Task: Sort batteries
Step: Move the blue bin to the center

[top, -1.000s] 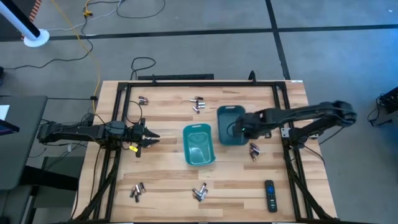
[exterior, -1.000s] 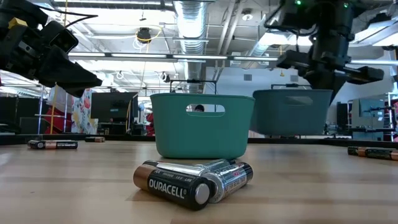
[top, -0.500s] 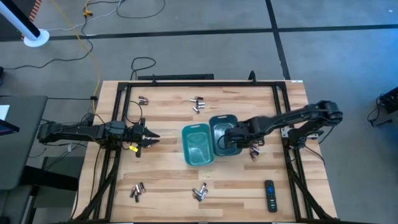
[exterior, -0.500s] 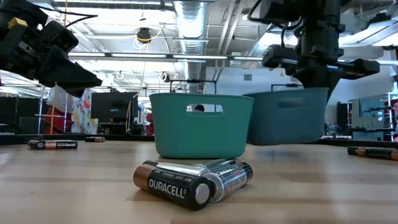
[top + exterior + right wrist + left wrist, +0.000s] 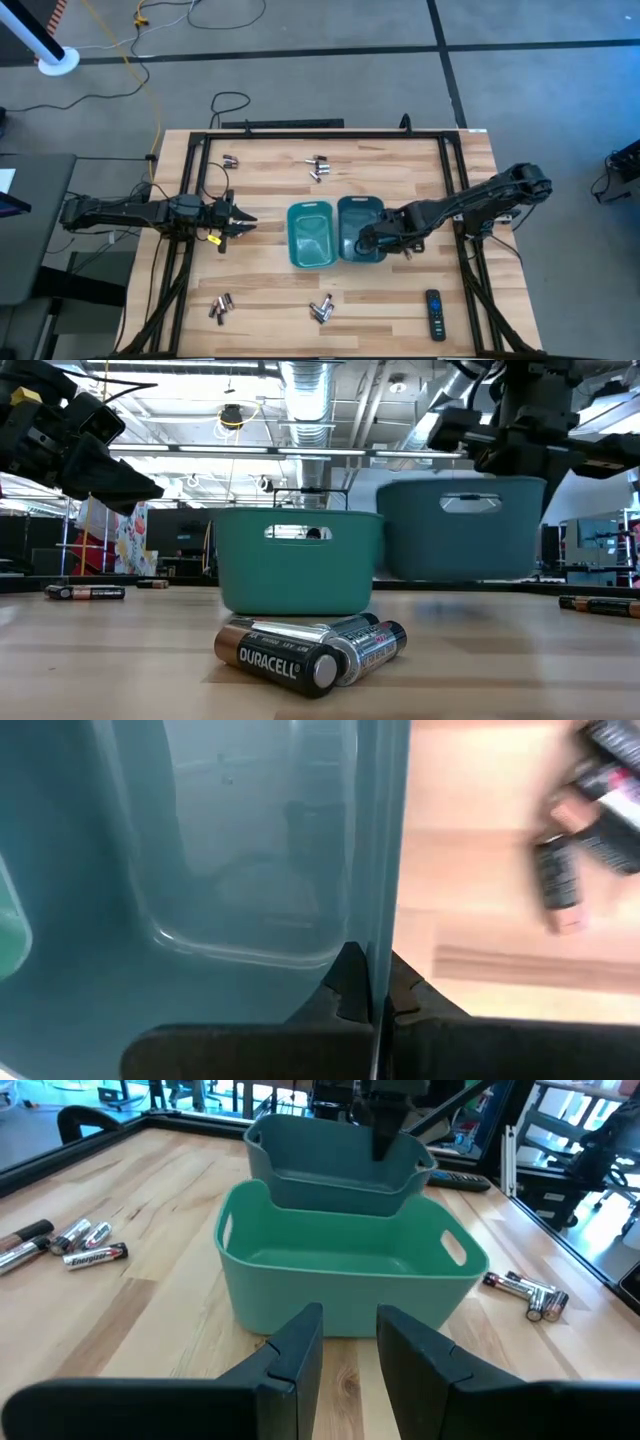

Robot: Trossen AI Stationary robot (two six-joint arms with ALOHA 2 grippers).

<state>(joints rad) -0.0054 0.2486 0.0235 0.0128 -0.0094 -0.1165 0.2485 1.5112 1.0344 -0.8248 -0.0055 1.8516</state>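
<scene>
High view: right gripper [image 5: 368, 240] holds darker bin [image 5: 360, 229] by rim, beside lighter bin [image 5: 310, 235]; better lower it flat, touching neighbour. Batteries [image 5: 321, 309] scattered on table [image 5: 260, 280].
Low view: darker bin lifted.
Left wrist view: left gripper [image 5: 349, 1338] fingers narrow apart, empty.
Right wrist view: fingers [image 5: 352, 982] pinch bin wall.

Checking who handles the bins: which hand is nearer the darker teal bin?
Right. The right hand is clamped on the darker teal bin wall; the left hand waits beyond the lighter bin.
</scene>
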